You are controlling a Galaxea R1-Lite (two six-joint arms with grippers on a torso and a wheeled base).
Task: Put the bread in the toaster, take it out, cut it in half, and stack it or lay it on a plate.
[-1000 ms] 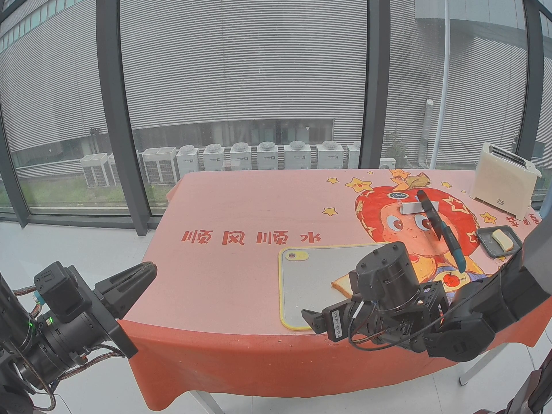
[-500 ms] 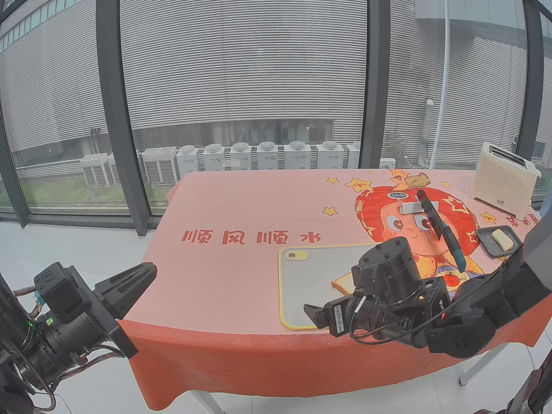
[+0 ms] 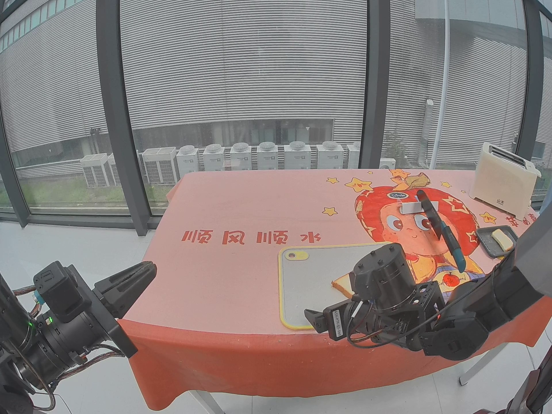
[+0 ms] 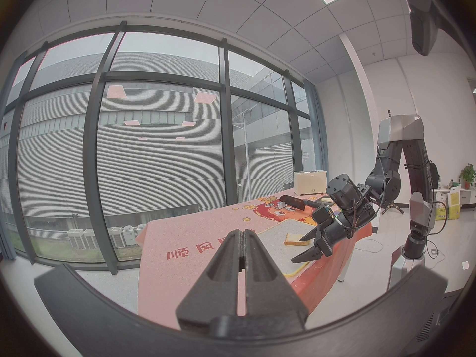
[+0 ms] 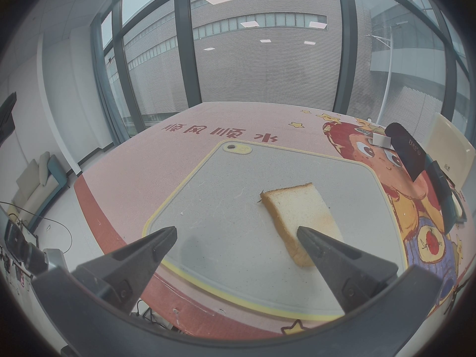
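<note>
A slice of bread [image 3: 342,286] [image 5: 302,219] lies flat on the grey, yellow-rimmed cutting board [image 3: 307,274] [image 5: 218,209]. My right gripper [image 3: 328,317] [image 5: 235,239] hovers open over the board's front edge, with one finger in front of the slice and the other off to its side. Nothing is between its fingers. The cream toaster [image 3: 505,180] [image 5: 448,149] stands at the far right of the table. My left gripper [image 3: 141,274] [image 4: 242,241] is shut and empty, held off the table's front left corner.
A knife [image 3: 441,228] with a black blade and teal handle lies right of the board. A dark dish [image 3: 495,242] holding a yellow block sits near the toaster. The pink tablecloth [image 3: 241,260] left of the board is bare. Windows stand behind.
The right arm has shifted only slightly, staying by the board's front edge with its gripper open. The left arm and the bread have not moved.
</note>
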